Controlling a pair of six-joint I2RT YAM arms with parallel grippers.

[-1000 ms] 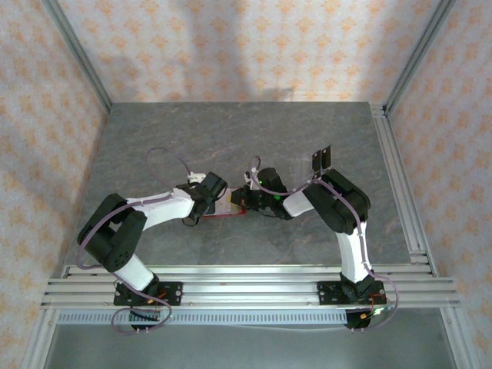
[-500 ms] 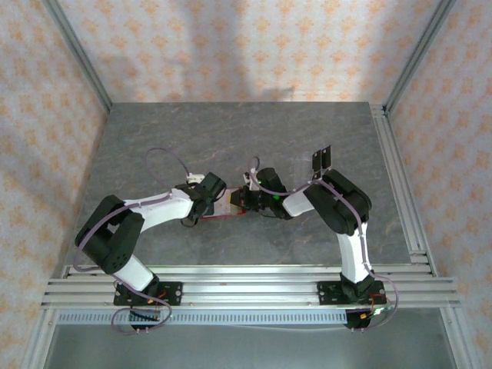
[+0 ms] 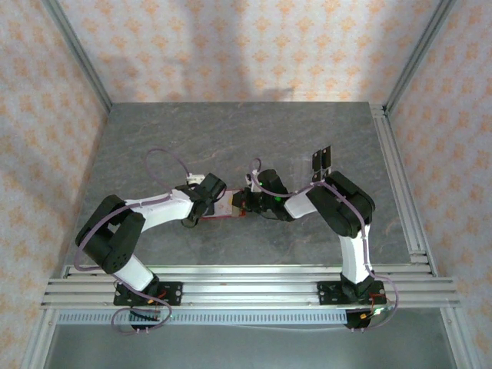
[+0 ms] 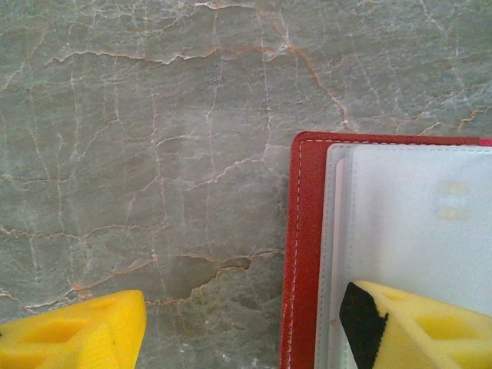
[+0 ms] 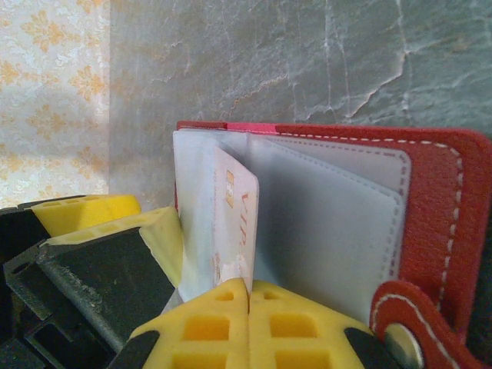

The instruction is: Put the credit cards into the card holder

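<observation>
Top external, L to R. Left claw (image 3: 204, 201): released, jaws apart. In left wrist cam, straddling holder's left edge, one yellow fingertip (image 4: 415, 330) on pale lining, other over grey marbled tabletop (image 4: 154, 154). Small red squarish folding card holder (image 3: 224, 212): lying open mid-table btw both claws. Right claw (image 3: 244, 201): clenched on pale printed card (image 5: 234, 219), standing edge-up among clear sleeves. Spare dark thin rectangular credit cards (image 3: 321, 159): flat on table, well apart to the R.
</observation>
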